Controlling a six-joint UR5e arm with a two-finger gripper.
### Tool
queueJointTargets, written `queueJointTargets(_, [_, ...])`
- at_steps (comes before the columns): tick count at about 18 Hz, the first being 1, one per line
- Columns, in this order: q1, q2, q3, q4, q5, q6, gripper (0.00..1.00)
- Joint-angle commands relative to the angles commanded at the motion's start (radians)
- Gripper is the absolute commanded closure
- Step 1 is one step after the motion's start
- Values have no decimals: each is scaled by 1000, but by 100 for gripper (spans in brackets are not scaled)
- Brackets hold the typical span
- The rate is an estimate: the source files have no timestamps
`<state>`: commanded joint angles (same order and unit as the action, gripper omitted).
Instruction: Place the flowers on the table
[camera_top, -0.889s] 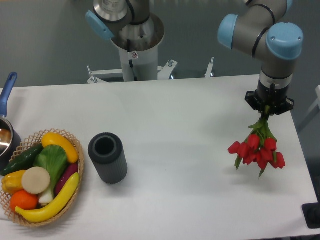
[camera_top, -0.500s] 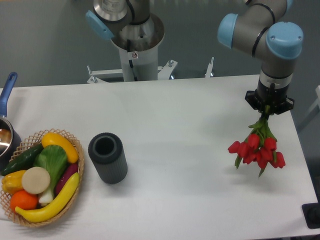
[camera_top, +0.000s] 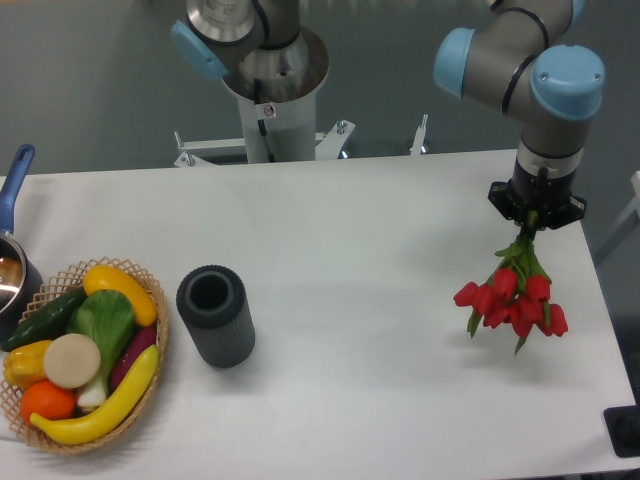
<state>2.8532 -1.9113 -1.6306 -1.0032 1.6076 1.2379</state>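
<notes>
The end effector (camera_top: 536, 212) pinches the flowers (camera_top: 511, 299) by their stems, blooms hanging below.

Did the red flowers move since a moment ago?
Yes, but only a tiny bit. The bunch of red tulips, hanging from the black pincer, has drifted slightly left, toward the dark ribbed cylinder, which stayed put on the white table.

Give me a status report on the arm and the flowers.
Gripper shut on the tulip stems. Flowers hanging blooms-down over the table, right side. Nothing beneath them.
</notes>
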Motion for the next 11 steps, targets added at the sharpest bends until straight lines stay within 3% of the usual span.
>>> queueJointTargets(7, [-26, -84, -22, 21, -2, -6, 100])
queueJointTargets(11, [-29, -94, -37, 26, -11, -3, 98])
